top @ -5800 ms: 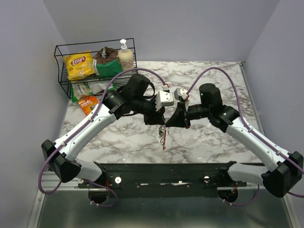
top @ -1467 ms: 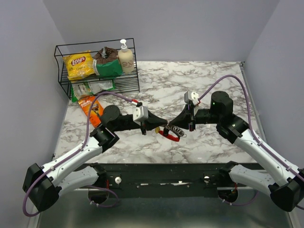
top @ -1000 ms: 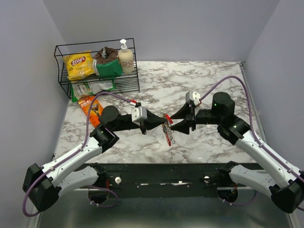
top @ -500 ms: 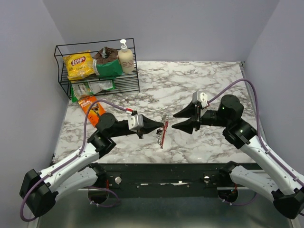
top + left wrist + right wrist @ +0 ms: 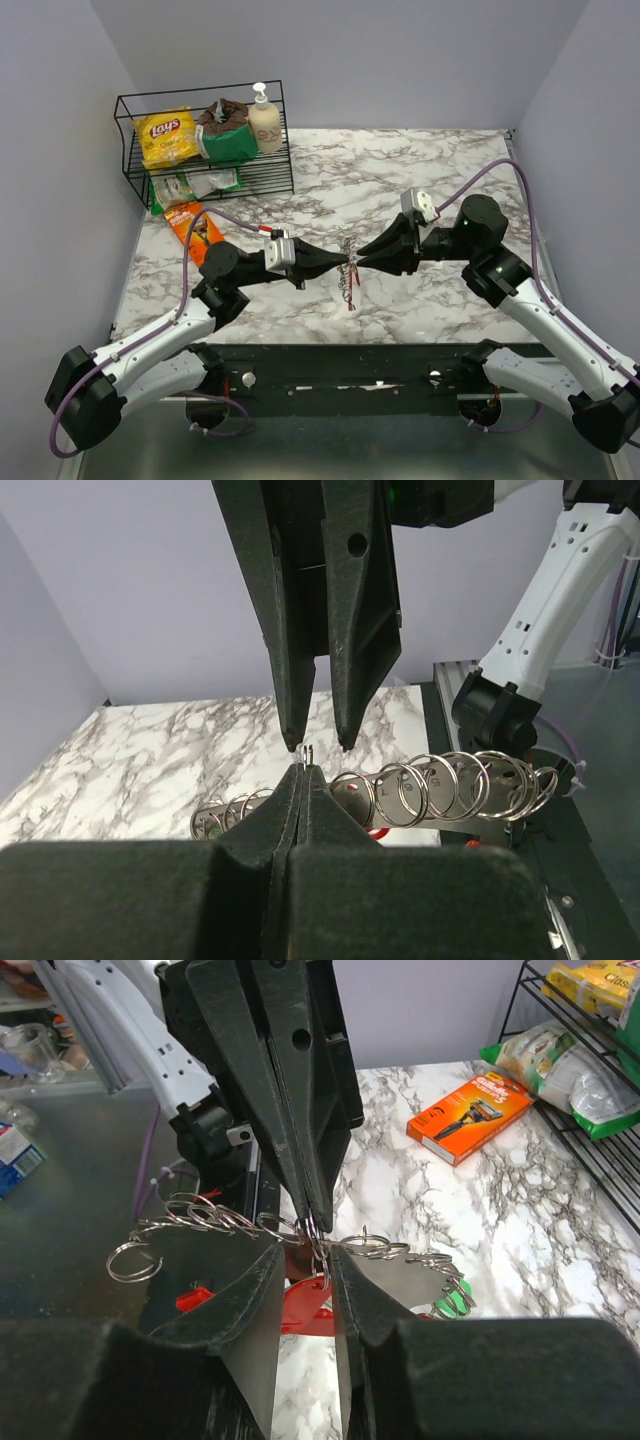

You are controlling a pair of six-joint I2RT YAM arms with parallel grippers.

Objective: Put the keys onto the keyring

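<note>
The keyring (image 5: 348, 278), a red loop strung with silvery rings, hangs above the table between the two gripper tips. My left gripper (image 5: 342, 260) is shut on one thin silvery ring of it; in the left wrist view that gripper (image 5: 303, 770) shows the ring's edge poking out of its tips, and the row of rings (image 5: 440, 785) runs off to the right. My right gripper (image 5: 305, 1260) faces it tip to tip, its jaws apart on either side of the pinched ring (image 5: 318, 1245). A green-headed key (image 5: 455, 1305) dangles on the keyring's far end.
A black wire rack (image 5: 205, 170) with a chips bag and a soap bottle stands at the back left. An orange box (image 5: 190, 222) lies in front of it on the marble table (image 5: 430, 180), and also shows in the right wrist view as an orange box (image 5: 470, 1115).
My right gripper has opened and is now closing its jaws around the pinched ring. The keyring still hangs between the two grippers.
</note>
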